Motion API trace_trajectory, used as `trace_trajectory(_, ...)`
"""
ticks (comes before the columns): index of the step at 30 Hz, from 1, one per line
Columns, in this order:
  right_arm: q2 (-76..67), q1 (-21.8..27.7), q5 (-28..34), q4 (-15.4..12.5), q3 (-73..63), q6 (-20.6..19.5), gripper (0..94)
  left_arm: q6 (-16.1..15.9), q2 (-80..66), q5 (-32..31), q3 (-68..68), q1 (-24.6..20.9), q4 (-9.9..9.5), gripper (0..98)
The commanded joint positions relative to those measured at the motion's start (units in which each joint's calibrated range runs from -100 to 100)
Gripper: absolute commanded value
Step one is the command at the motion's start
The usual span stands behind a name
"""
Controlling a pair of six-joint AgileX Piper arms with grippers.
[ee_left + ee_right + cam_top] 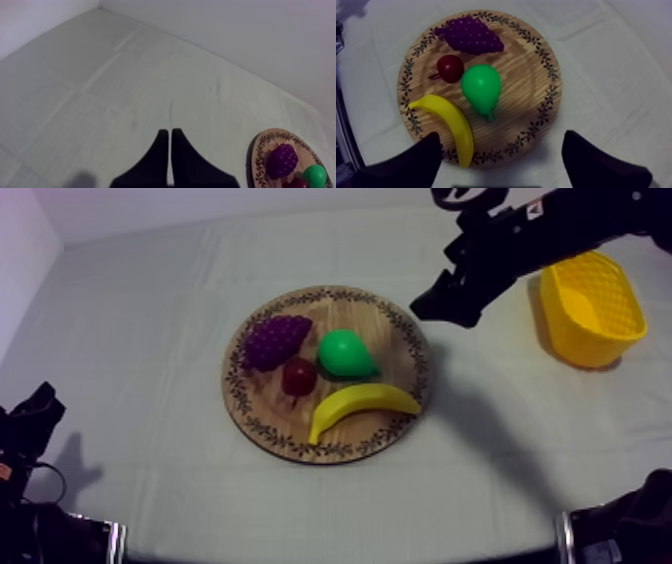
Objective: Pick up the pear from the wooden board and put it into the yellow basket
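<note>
Green pear (345, 353) is lying mid wooden board (400, 373) | right gripper (438, 306) is hovering by the board's rim, fingers spread; left gripper (170, 150) is sitting pressed together, well off the board | probably light, stiff, slick; I'm guessing pinch the fat belly

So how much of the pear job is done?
Nothing finished yet. The pear lies on the wooden board, beside the small red fruit. The right end effector hangs open near the board's edge. Left to do: grab the pear, lift it, drop it in the yellow basket.
</note>
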Motion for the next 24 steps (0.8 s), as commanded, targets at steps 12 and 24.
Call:
trace_trajectory(12,9.11,-2.2,-11.5,-0.04,1.65,0.55,69.6,0.0,0.02,0.01,0.02,-0.02,-0.02,0.1)
trace_trajectory(24,23.07,-5.06,-18.56,1.43,-2.3,0.05,68.4,0.0,0.02,0.01,0.02,-0.02,-0.02,0.1)
